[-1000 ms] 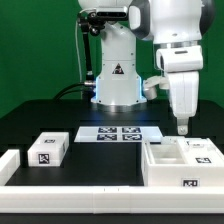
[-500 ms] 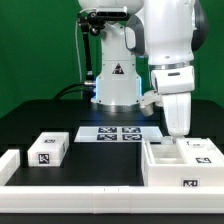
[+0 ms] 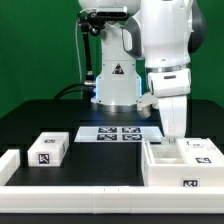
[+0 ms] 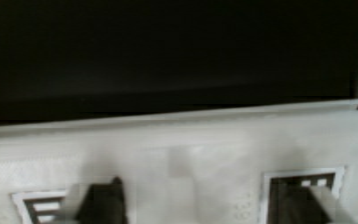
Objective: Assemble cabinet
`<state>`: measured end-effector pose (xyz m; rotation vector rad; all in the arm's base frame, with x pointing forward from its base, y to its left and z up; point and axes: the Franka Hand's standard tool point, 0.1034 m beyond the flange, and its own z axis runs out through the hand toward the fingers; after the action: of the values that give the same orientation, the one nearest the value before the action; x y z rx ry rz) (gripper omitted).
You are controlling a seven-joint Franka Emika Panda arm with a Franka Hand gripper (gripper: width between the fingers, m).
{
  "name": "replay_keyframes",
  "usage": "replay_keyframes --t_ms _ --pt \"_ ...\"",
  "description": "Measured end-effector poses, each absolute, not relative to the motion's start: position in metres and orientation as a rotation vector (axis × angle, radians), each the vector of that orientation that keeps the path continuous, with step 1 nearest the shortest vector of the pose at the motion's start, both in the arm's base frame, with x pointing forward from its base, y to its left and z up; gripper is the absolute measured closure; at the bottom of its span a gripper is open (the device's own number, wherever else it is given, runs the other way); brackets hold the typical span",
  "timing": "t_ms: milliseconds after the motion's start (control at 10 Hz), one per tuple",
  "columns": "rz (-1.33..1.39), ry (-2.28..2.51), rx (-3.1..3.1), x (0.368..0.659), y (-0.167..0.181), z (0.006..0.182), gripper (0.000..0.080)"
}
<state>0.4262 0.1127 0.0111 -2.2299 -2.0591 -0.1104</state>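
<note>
Black table (image 3: 40,115), green backdrop. Cabinet (image 3: 185,165) lies near front, on the exterior view's right, compartments facing up. Gripper (image 3: 173,135) hangs at its far left corner, fingers (image 4: 105,200) spread, nothing between them. Marker board (image 3: 112,133) mid-table. Small tagged block (image 3: 47,150) further left.

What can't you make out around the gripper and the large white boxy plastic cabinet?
- Exterior view: the gripper, fingertips too small to tell open from shut.
- Exterior view: the large white boxy plastic cabinet runs off the right edge; its front wall hides the compartment floors.
- Wrist view: blurred; two black-and-white patterns, cut off by the frame edge, unreadable.
</note>
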Motion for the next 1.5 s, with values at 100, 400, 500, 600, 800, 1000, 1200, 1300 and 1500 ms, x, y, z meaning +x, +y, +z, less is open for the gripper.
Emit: replay_keyframes --t_ms 100,400,500,600,800,1000,1200,1300,1500 --pt "-0.11 -2.059 -2.23 0.426 0.113 0.011 0.058" --pt "-0.11 -2.059 -2.23 0.426 0.113 0.011 0.0738" --pt "-0.11 -2.059 -2.23 0.426 0.113 0.011 0.0738" --pt "-0.11 -2.059 -2.23 0.426 0.113 0.011 0.0738" --pt "-0.11 -2.059 -2.23 0.426 0.113 0.011 0.0738" --pt "-0.11 -2.059 -2.23 0.426 0.113 0.011 0.0738" --pt "-0.084 -2.107 -2.202 0.428 0.103 0.022 0.0738" --pt "-0.072 -2.145 -2.186 0.432 0.092 0.034 0.0738" --pt "-0.026 -2.154 -2.189 0.433 0.077 0.047 0.0738"
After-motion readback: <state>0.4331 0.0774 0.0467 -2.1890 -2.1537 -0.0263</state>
